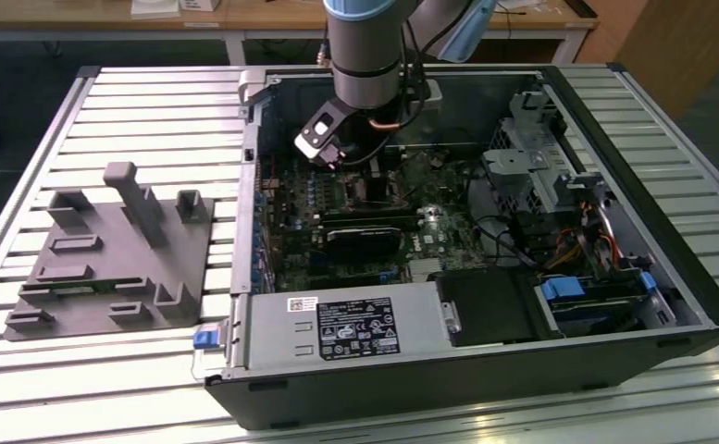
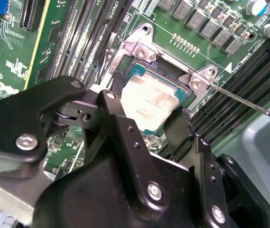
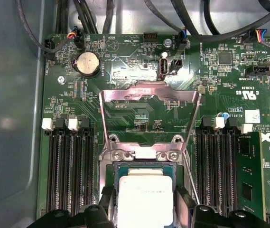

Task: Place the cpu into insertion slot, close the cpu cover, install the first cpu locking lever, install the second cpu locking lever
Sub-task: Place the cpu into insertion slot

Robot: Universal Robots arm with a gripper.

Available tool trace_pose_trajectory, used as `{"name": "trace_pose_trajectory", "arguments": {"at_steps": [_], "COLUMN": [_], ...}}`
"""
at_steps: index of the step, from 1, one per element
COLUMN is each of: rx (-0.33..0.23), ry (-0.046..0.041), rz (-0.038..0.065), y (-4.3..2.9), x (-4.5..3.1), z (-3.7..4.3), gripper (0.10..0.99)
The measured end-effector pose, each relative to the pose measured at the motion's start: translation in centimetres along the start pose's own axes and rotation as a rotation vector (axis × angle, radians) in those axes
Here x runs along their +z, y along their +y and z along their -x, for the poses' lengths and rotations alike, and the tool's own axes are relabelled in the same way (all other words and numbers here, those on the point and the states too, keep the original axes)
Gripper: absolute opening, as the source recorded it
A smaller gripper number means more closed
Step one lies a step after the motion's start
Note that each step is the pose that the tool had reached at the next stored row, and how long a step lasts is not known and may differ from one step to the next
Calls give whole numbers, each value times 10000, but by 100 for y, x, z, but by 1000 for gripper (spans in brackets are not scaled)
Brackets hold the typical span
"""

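With the gripper (image 2: 147, 109), straddles the cpu (image 3: 145, 202) at two opposite edges, open, not gripping it. The cpu sits right at the insertion slot (image 2: 169, 70) in the green circuit board (image 3: 139, 121); cannot tell whether fully seated. Just beyond, has the cpu cover (image 3: 149, 91) tilted up, open. Farther out, sits inside the open computer case (image 1: 458, 381) on the slatted tabletop (image 1: 149, 102).

1. I see the computer case (image 1: 692, 305) lying open on the slatted table (image 1: 149, 92), with a fixture block (image 1: 112, 259) beside it on the exterior view's left.
2. Inside, the cpu (image 3: 145, 187) sits in the insertion slot (image 2: 170, 78).
3. My gripper (image 3: 145, 203) straddles the cpu, its fingers (image 3: 107, 202) open at two opposite edges.
4. The cpu cover (image 3: 149, 91) stands raised beyond the slot, away from the gripper.
5. Memory slots (image 3: 70, 175) flank the slot on both sides.
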State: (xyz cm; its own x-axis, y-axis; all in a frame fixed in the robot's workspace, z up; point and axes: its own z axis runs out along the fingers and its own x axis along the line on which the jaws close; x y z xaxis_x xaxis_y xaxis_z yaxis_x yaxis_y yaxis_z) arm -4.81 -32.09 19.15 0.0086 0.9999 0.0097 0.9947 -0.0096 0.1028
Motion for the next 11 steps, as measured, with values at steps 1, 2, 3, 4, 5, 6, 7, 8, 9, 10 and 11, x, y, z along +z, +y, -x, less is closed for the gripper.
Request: {"name": "trace_pose_trajectory", "arguments": {"at_steps": [1, 2, 3, 4, 5, 6, 7, 8, 9, 10, 11], "rx": [0, 0, 0, 0, 0, 0, 0, 0, 0, 1, 2], "ry": [1, 1, 0, -1, 1, 0, 3, 7, 10, 12, 15], "rz": [0, 1, 0, -1, 1, 0, 1, 1, 1, 1, 0], "y": [1, 3, 4, 6, 7, 7, 8, 8, 8, 8, 7], "x": [-13, -27, -42, -57, -68, -73, -73, -73, -73, -73, -73], "z": [0, 0, 0, 0, -1, -1, -1, -1, -1, -1, -1], "gripper": [612, 612, 612, 612, 612, 612, 612, 612, 612, 612, 612]}}
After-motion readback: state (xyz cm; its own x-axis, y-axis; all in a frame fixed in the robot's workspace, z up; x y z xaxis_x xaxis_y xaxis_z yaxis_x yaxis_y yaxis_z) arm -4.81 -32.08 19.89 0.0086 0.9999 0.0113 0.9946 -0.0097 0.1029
